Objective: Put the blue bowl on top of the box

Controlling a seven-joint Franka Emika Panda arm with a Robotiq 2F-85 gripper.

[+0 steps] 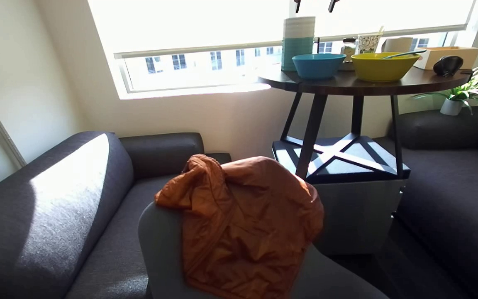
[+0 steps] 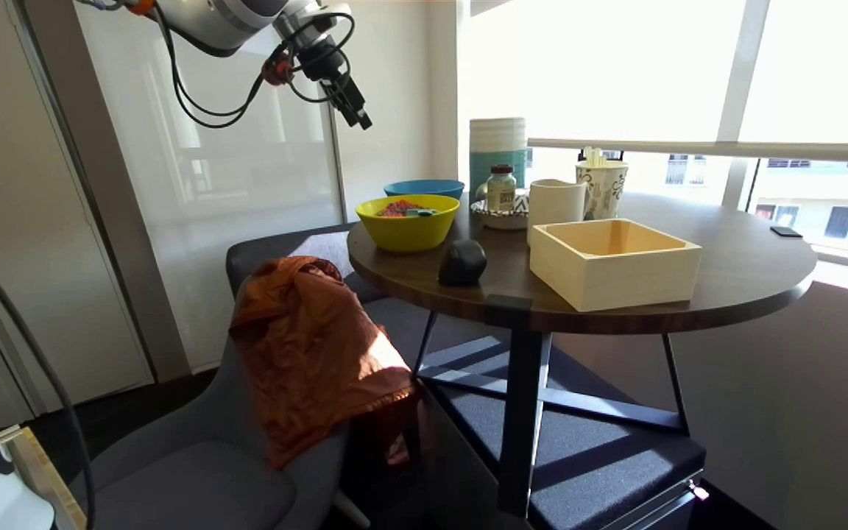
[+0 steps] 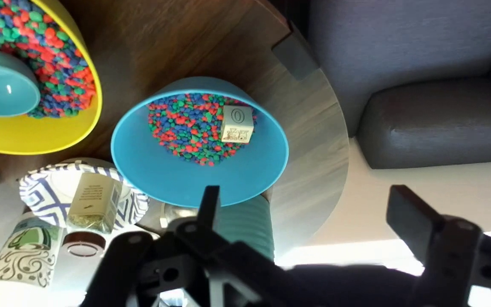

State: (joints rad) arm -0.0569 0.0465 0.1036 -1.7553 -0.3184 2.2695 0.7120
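Observation:
The blue bowl (image 1: 320, 67) stands upright on the round table; it shows in both exterior views (image 2: 424, 189). In the wrist view the blue bowl (image 3: 164, 175) holds coloured pebbles and a lettered wooden block (image 3: 237, 124). The box (image 2: 637, 283) is light tan and open-topped, at the table's edge; it also shows in an exterior view (image 1: 467, 57) but is outside the wrist view. I see no dark mark on it. My gripper (image 3: 305, 192) is open and empty, above the bowl's side; its fingertips show in both exterior views (image 1: 315, 6) (image 2: 363, 124).
The yellow bowl (image 2: 405, 234) with pebbles and a small teal bowl (image 3: 4, 91) stands beside the blue bowl. The tall teal-and-white container (image 1: 299, 45) stands behind it. A jar (image 2: 501, 191), white mug (image 2: 553, 206), paper cup (image 2: 602, 188) and black mouse (image 2: 463, 263) stand nearby.

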